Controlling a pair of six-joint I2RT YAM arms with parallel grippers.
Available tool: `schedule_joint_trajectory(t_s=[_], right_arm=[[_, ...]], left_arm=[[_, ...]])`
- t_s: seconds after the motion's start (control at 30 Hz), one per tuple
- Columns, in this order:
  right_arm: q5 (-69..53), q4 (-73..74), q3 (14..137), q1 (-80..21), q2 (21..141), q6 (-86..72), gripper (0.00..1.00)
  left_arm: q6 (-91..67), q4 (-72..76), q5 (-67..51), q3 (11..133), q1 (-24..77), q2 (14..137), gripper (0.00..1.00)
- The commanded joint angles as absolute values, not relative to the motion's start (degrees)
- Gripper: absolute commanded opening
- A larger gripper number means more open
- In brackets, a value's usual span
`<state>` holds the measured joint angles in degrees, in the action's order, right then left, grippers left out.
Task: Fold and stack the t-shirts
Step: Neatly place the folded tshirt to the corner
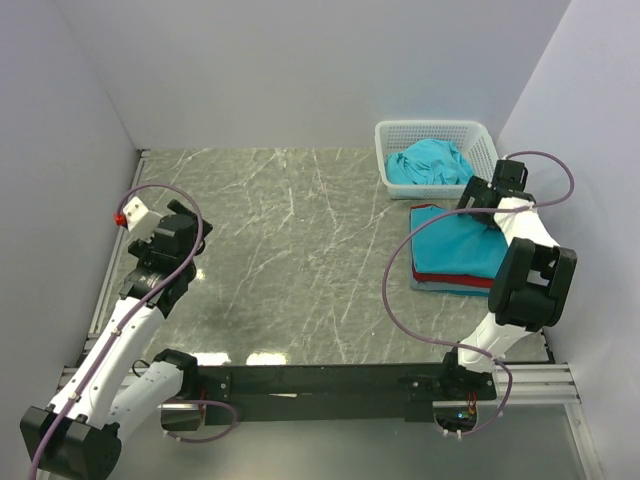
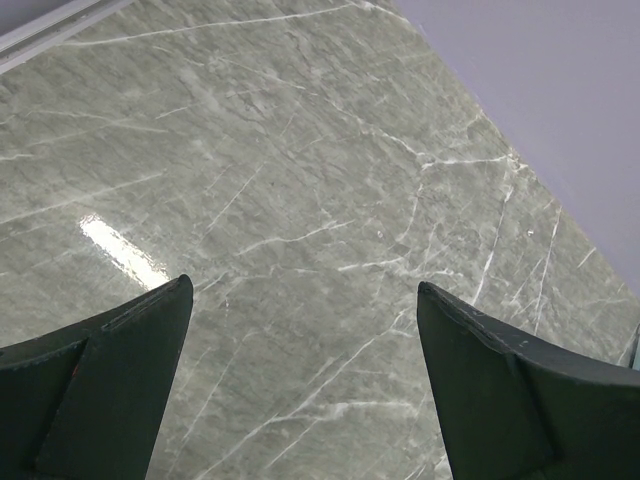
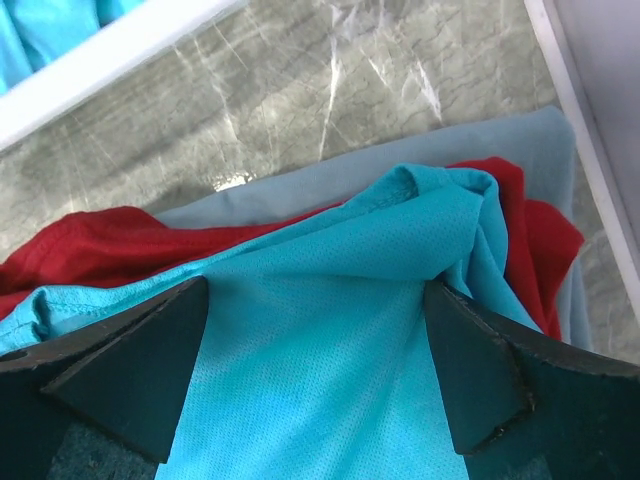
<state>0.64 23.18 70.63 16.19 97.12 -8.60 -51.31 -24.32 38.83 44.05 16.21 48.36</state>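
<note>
- Right gripper point(image 3: 312, 300) hangs, jaws spread, over the rumpled teal t-shirt point(image 3: 330, 240) lying on the red t-shirt point(image 3: 90, 245) beside the basket point(image 1: 432, 127).
- Left gripper point(image 2: 305, 290), jaws spread, holds nothing.
- Flattening that bunched edge squarely looks the wise move.

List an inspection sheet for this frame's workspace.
Surface: grey marbled table, glare patches.
Job's things: folded stack at right, teal shirt on top, red shirt beneath; crumpled teal cloth in white basket.
Clutter: nothing seen.
End effectors: left end effector open over bare table; right end effector open over the stack.
Cables: purple cables looping by both arms.
Surroundings: plain pale walls.
</note>
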Motion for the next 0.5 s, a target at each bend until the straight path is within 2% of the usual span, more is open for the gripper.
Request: schedule_joint_trajectory(t_s=[0.0,0.27,0.47], right_arm=[[-0.9,21.9,74.4,16.8,95.5,-7.3,0.95],[6.9,25.0,80.9,17.2,92.8,-7.4,0.95],[6.6,29.3,87.3,18.0,91.8,-7.3,0.95]], left_arm=[[-51.1,-23.0,38.8,46.4,15.9,48.0,1.00],[-50.8,-23.2,38.6,46.3,15.9,46.8,0.99],[-51.2,-24.0,37.9,46.5,15.9,46.4,1.00]])
